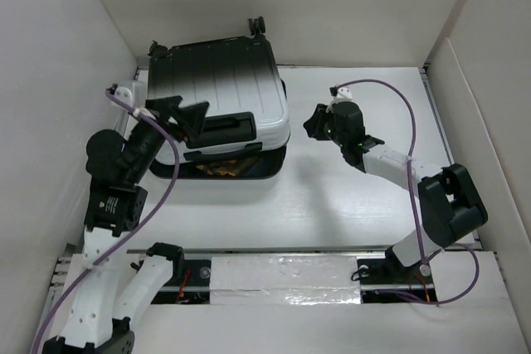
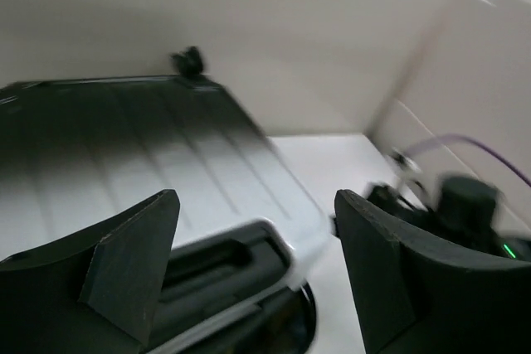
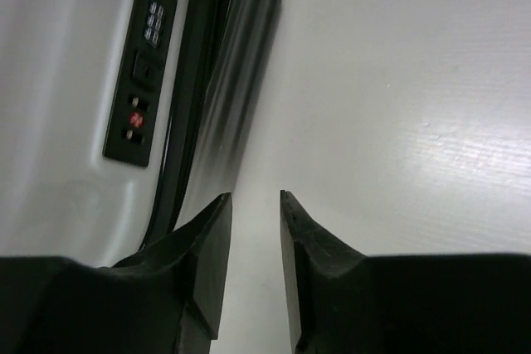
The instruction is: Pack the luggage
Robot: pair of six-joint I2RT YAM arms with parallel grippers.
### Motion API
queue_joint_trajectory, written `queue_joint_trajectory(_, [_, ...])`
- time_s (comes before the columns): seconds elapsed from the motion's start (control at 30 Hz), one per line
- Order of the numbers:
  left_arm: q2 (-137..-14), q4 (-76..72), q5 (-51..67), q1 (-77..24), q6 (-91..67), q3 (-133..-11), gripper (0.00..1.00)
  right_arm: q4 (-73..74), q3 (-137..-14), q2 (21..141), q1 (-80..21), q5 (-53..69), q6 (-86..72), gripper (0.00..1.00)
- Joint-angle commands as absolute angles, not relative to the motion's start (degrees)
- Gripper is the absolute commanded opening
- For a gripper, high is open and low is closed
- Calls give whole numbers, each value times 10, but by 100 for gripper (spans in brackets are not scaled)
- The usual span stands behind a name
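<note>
Close to the left wall (image 1: 50, 80), the left gripper (image 1: 181, 113) hovers over the luggage (image 1: 217, 89) with its fingers spread wide and empty. The case lies at the back left of the desk (image 1: 332, 205), lid down but gaping along the near edge where something yellowish shows, so the packing looks largely done and the closing is left. Just right of the case, the right gripper (image 3: 254, 196) has its fingers slightly parted on nothing, with open room beyond it toward the right wall (image 1: 489, 105).

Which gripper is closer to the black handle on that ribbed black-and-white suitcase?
Left. The left gripper hangs over the suitcase beside the handle; the right gripper sits off its right side.
</note>
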State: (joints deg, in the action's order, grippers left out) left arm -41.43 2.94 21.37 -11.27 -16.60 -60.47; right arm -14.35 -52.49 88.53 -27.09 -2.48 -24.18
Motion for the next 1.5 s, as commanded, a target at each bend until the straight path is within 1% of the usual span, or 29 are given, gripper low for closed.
queue_joint_trajectory(0.0, [-496,34,-96,-112,-233,-614,73,-163,-576,890,-244,-8,-250,40])
queue_joint_trajectory(0.07, [-560,43,-143,-78,-254,-613,72,-150,-592,895,-244,-9,-239,40])
queue_joint_trajectory(0.13, [-591,35,-156,-39,-274,-610,72,-140,-619,902,-244,-16,-229,16])
queue_joint_trajectory(0.17, [-612,28,-149,-13,-286,-600,72,-135,-628,907,-244,-16,-226,10])
queue_joint_trajectory(0.2, [-621,19,-138,40,-320,-594,72,-129,-639,924,-251,-20,-222,4])
queue_joint_trajectory(0.3, [-669,4,-127,111,-356,-582,71,-114,-683,969,-262,-34,-213,5])
queue_joint_trajectory(0.43, [-733,34,-178,153,-394,-574,70,-90,-741,1031,-279,-30,-198,6])
queue_joint_trajectory(0.47, [-740,26,-173,163,-404,-550,70,-82,-747,1038,-279,-31,-195,6])
queue_joint_trajectory(0.53, [-742,-14,-116,193,-427,-522,69,-83,-751,1052,-298,-30,-194,6])
queue_joint_trajectory(0.6, [-756,-33,-87,193,-432,-499,68,-102,-737,1053,-315,-13,-194,6])
queue_joint_trajectory(0.7, [-785,-18,-72,193,-453,-492,67,-136,-714,1038,-339,-19,-185,7])
queue_joint_trajectory(0.77, [-761,-58,-69,193,-461,-460,66,-138,-710,1031,-363,-36,-173,7])
queue_joint_trajectory(0.8, [-750,-77,-48,199,-454,-454,66,-135,-711,1028,-368,-50,-170,7])
queue_joint_trajectory(0.83, [-740,-76,-43,199,-449,-459,66,-133,-708,1024,-378,-58,-162,6])
queue_joint_trajectory(0.97, [-723,-19,-39,199,-426,-538,68,-159,-669,977,-392,-91,-158,5])
queue_joint_trajectory(1.07, [-734,-1,-29,199,-405,-543,69,-181,-636,932,-408,-99,-156,4])
queue_joint_trajectory(1.13, [-738,4,-13,199,-403,-520,69,-192,-618,901,-417,-100,-154,4])
queue_joint_trajectory(1.17, [-739,-8,-4,199,-409,-484,69,-199,-611,892,-422,-100,-153,5])
queue_joint_trajectory(1.3, [-721,-70,47,199,-469,-399,68,-218,-572,866,-456,-83,-155,5])
queue_joint_trajectory(1.4, [-698,-84,26,191,-498,-369,68,-225,-552,850,-480,-77,-159,4])
queue_joint_trajectory(1.47, [-672,-74,-12,191,-502,-360,68,-229,-527,831,-502,-85,-153,5])
